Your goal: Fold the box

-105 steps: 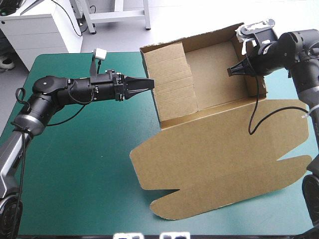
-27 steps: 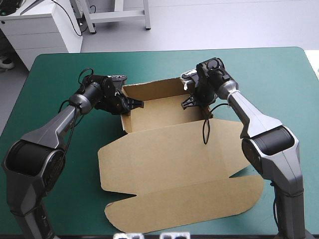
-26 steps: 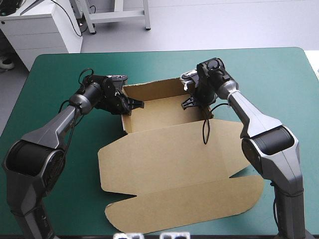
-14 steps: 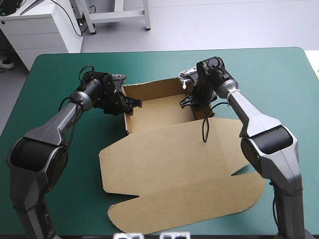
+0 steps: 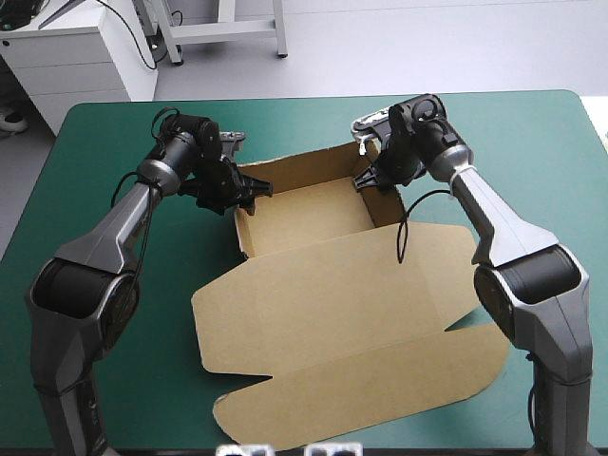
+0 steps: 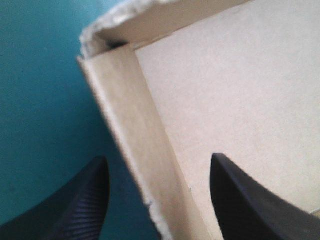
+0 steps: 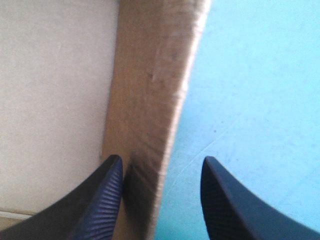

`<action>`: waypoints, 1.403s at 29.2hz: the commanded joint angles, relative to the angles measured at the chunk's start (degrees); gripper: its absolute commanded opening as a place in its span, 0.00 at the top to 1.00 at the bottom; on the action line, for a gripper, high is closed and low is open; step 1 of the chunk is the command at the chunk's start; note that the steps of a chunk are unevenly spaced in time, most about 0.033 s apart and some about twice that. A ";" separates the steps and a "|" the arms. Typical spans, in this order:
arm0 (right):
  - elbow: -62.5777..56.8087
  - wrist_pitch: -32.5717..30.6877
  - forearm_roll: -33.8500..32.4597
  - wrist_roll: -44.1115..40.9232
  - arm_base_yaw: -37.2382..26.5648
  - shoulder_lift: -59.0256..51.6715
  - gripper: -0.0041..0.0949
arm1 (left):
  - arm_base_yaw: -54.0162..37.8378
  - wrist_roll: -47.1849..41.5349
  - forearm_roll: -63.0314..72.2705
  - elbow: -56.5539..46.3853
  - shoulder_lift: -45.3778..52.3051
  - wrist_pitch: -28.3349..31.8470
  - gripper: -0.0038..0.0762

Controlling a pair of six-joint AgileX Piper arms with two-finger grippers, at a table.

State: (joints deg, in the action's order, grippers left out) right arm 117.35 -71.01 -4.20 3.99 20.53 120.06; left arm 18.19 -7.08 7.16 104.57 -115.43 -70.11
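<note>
Box sits mid-table on teal-green cover: tray with walls raised, lid flat on the near side. Left gripper is at the tray's left wall, released, fingers spread wide. The wall runs between them, one finger over the cover, the other over the tray floor. Right gripper straddles the right wall the same way: unclenched, inner finger close against the board, outer finger over the cover.
</note>
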 commanded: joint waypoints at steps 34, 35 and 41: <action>0.59 -0.66 2.57 4.88 -1.10 -26.74 0.85 | 4.37 10.69 -7.90 -30.38 70.79 12.59 0.96; 0.59 -0.66 3.41 5.55 -1.10 -25.79 0.79 | 4.37 9.09 -8.99 -34.48 74.87 14.81 0.96; 0.59 -0.66 4.20 5.63 -1.10 -17.96 0.52 | 4.37 2.34 -15.24 -56.51 93.33 19.88 0.96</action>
State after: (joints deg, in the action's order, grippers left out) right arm 116.76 -71.45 0.00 9.23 19.77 101.98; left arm 22.28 -2.29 -6.07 53.19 -26.92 -56.02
